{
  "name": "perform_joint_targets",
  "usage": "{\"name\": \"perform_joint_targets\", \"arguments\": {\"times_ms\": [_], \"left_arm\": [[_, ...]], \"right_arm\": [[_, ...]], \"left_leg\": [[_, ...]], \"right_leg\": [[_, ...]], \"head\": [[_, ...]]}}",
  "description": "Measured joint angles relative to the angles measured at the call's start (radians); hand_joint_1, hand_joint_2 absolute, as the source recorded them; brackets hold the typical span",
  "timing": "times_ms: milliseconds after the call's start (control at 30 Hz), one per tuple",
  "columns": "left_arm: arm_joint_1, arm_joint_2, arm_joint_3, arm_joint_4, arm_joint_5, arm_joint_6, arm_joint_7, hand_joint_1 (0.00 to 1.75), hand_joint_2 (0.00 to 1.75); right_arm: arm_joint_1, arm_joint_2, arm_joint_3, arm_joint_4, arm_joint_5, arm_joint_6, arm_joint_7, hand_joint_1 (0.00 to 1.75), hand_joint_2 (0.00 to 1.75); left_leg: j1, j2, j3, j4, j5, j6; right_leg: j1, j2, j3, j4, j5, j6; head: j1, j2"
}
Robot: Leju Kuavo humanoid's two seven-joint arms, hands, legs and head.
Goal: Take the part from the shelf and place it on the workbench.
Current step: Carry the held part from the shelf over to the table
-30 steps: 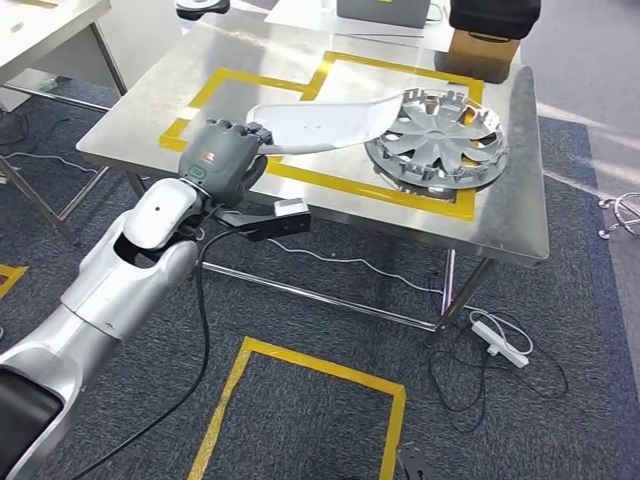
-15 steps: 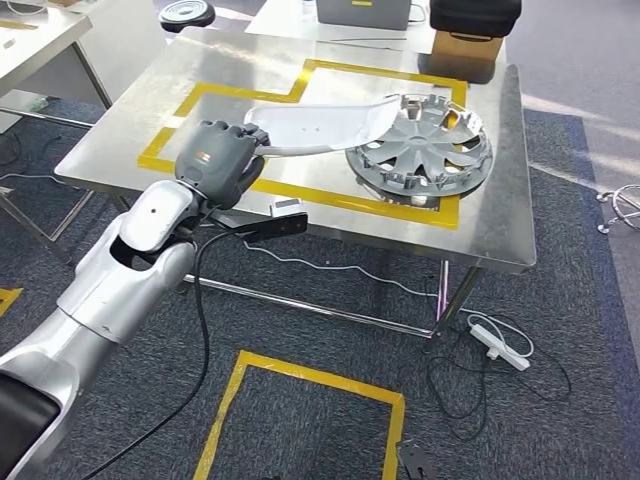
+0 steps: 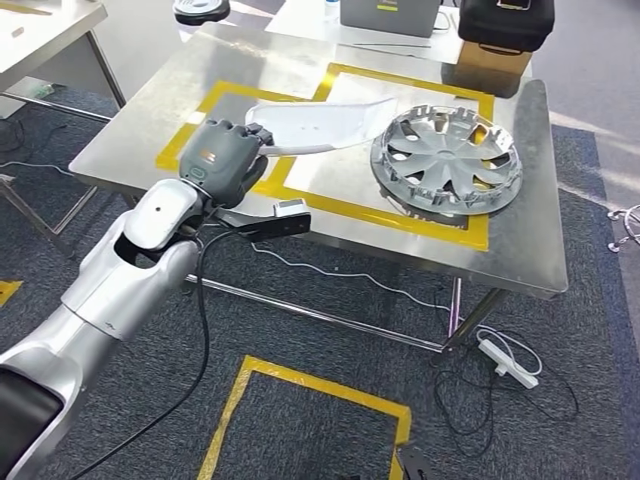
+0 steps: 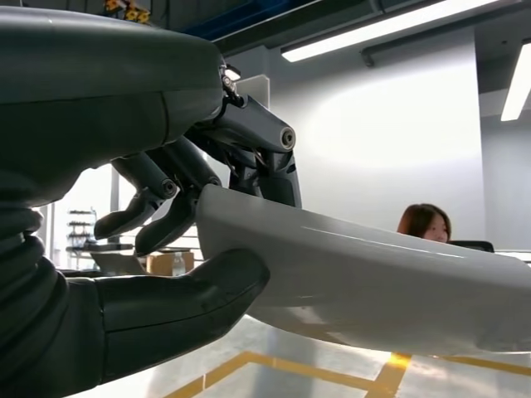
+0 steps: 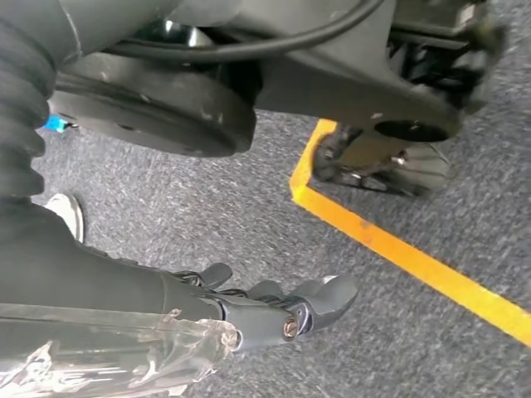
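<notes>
Above workbench (image 3: 226,75): part (image 3: 324,125) in left robot hand (image 3: 221,160)

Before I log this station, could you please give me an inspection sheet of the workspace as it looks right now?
Surface: steel workbench marked with yellow tape outlines.
Job's things: white part held above the bench, near the left front edge; not yet set down.
Clutter: silver hubcap lying on the bench; cardboard box with a black case on it at the far edge.
Hands: left hand grips the part's near end; right hand hangs over the floor, holding nothing.
Cables: white power strip and loose wires on the carpet.
Surroundings: grey carpet, yellow floor tape, a person seated in the background.
</notes>
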Motion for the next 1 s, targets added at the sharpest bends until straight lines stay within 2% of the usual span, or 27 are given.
{"name": "perform_joint_targets", "arguments": {"times_ms": [33,100,200,267,300,333,400,433,467,500,567,600,633,667,733,800,833,900,933,967,1000], "left_arm": [[0.000,0.000,0.000,0.000,0.000,0.000,0.000,1.75,1.75],[-0.003,0.000,0.000,0.000,-0.001,0.000,0.000,1.75,1.75],[-0.006,0.000,0.000,0.000,-0.001,-0.001,0.000,1.75,1.75],[-0.007,0.000,0.000,-0.001,-0.002,-0.001,0.000,1.75,1.75],[-0.008,0.000,0.000,-0.002,-0.002,-0.001,0.000,1.75,1.75],[-0.008,0.000,0.001,-0.003,-0.002,-0.001,0.000,1.75,1.75],[-0.005,0.000,0.000,-0.003,-0.002,-0.002,0.000,1.75,1.75],[-0.002,0.001,0.000,-0.003,-0.002,-0.002,0.000,1.75,1.75],[0.000,0.001,0.000,-0.003,-0.002,-0.002,0.000,1.75,1.75],[0.001,0.002,0.000,-0.003,-0.002,-0.002,0.000,1.75,1.75],[0.000,0.003,0.001,-0.003,-0.002,-0.002,0.000,1.75,1.75],[-0.001,0.004,0.001,-0.003,-0.003,-0.002,0.000,1.75,1.75],[-0.002,0.003,0.001,-0.003,-0.003,-0.002,0.000,1.75,1.75],[-0.002,0.003,0.001,-0.003,-0.004,-0.003,0.000,1.75,1.75],[-0.002,0.005,0.001,-0.003,-0.005,-0.003,0.000,1.75,1.75],[-0.002,0.007,0.002,-0.003,-0.006,-0.003,0.000,1.75,1.75],[-0.002,0.008,0.002,-0.003,-0.007,-0.003,0.000,1.75,1.75],[0.003,0.010,0.001,-0.003,-0.008,-0.003,0.000,1.75,1.75],[0.006,0.011,0.000,-0.003,-0.009,-0.003,0.000,1.75,1.75],[0.010,0.012,0.000,-0.003,-0.010,-0.004,0.000,1.75,1.75],[0.013,0.012,0.000,-0.003,-0.010,-0.004,0.000,1.75,1.75]], "right_arm": [[0.000,0.000,0.000,0.000,0.000,0.000,0.000,0.00,1.75],[-0.001,0.001,0.000,0.000,0.000,0.000,0.000,0.00,1.75],[-0.003,0.001,0.000,0.000,0.000,0.000,0.000,0.00,1.75],[-0.002,0.001,0.000,0.000,0.000,0.000,0.000,0.00,1.75],[-0.003,0.002,0.000,0.000,0.000,0.000,-0.001,0.00,1.75],[-0.004,0.002,0.000,0.000,0.000,0.000,-0.001,0.00,1.75],[-0.005,0.003,0.000,0.000,0.001,0.000,-0.001,0.00,1.75],[-0.005,0.003,0.000,0.000,0.001,0.000,-0.001,0.00,1.75],[-0.005,0.003,0.000,0.000,0.001,0.000,-0.001,0.00,1.75],[-0.004,0.003,0.000,0.000,0.001,0.000,-0.001,0.00,1.75],[-0.004,0.004,0.000,0.000,0.001,0.000,-0.002,0.00,1.75],[-0.004,0.004,0.000,0.000,0.001,0.001,-0.002,0.00,1.75],[-0.005,0.005,0.000,0.000,0.002,0.001,-0.002,0.00,1.75],[-0.006,0.005,0.000,0.000,0.002,0.001,-0.002,0.00,1.75],[-0.007,0.005,0.000,0.000,0.004,0.001,-0.002,0.00,1.75],[-0.007,0.006,0.001,0.000,0.006,0.001,-0.002,0.00,1.75],[-0.007,0.006,0.001,0.000,0.006,0.001,-0.002,0.00,1.75],[-0.008,0.006,0.002,0.000,0.007,0.000,-0.002,0.00,1.75],[-0.007,0.006,0.003,0.000,0.007,0.000,-0.002,0.00,1.75],[-0.006,0.006,0.004,0.000,0.008,0.000,-0.001,0.00,1.75],[-0.006,0.006,0.005,0.000,0.008,0.000,-0.001,0.00,1.75]], "left_leg": [[0.000,0.000,0.011,-0.001,-0.008,-0.003],[-0.001,0.000,0.024,-0.003,-0.019,-0.013],[0.000,0.000,0.027,-0.010,-0.024,-0.029],[0.001,0.001,0.022,0.005,-0.036,-0.040],[0.001,0.002,0.004,0.039,-0.053,-0.046],[0.001,0.003,-0.027,0.094,-0.076,-0.050],[0.000,0.003,-0.110,0.224,-0.114,-0.053],[0.000,0.003,-0.140,0.261,-0.111,-0.053],[0.000,0.003,-0.154,0.263,-0.089,-0.051],[-0.001,0.003,-0.148,0.226,-0.047,-0.047],[-0.004,0.003,-0.102,0.095,0.043,-0.038],[-0.005,0.004,-0.079,0.038,0.065,-0.032],[-0.006,0.004,-0.065,0.004,0.071,-0.028],[-0.007,0.004,-0.058,-0.010,0.063,-0.023],[-0.005,0.003,-0.053,-0.016,0.055,-0.014],[-0.001,0.003,-0.045,-0.020,0.050,-0.004],[0.000,0.003,-0.041,-0.020,0.047,0.000],[0.000,0.002,-0.034,-0.020,0.039,0.005],[0.000,0.002,-0.029,-0.020,0.035,0.004],[0.000,0.002,-0.024,-0.019,0.030,0.003],[0.001,0.001,-0.018,-0.019,0.025,0.001]], "right_leg": [[0.000,0.000,0.029,-0.071,0.042,-0.003],[0.004,0.001,0.077,-0.174,0.083,-0.007],[0.010,0.003,0.086,-0.190,0.071,-0.017],[0.007,0.004,0.093,-0.196,0.068,-0.028],[0.004,0.004,0.099,-0.200,0.066,-0.034],[0.003,0.003,0.105,-0.202,0.063,-0.038],[0.003,0.003,0.113,-0.202,0.054,-0.042],[0.003,0.003,0.119,-0.202,0.049,-0.043],[0.003,0.005,0.125,-0.202,0.044,-0.043],[0.003,0.007,0.133,-0.202,0.038,-0.043],[0.005,0.010,0.147,-0.201,0.025,-0.038],[0.008,0.011,0.150,-0.199,0.018,-0.034],[0.010,0.012,0.152,-0.199,0.013,-0.030],[0.012,0.012,0.153,-0.200,0.009,-0.026],[0.011,0.010,0.156,-0.202,0.002,-0.018],[0.010,0.006,0.136,-0.156,-0.026,-0.007],[0.009,0.004,0.108,-0.100,-0.051,-0.003],[0.007,0.002,0.029,0.041,-0.102,0.003],[0.006,0.002,-0.003,0.086,-0.108,0.005],[0.005,0.002,-0.017,0.093,-0.092,0.007],[0.003,0.001,-0.011,0.059,-0.055,0.009]], "head": [[0.000,0.000],[-0.001,0.000],[-0.006,0.000],[-0.009,0.000],[-0.011,0.000],[-0.013,0.000],[-0.015,0.000],[-0.015,0.000],[-0.015,0.000],[-0.015,0.000],[-0.015,0.000],[-0.015,0.000],[-0.014,0.000],[-0.013,0.000],[-0.012,0.000],[-0.008,0.000],[-0.006,0.000],[-0.003,0.000],[-0.003,0.000],[-0.003,0.000],[-0.003,0.000]]}}
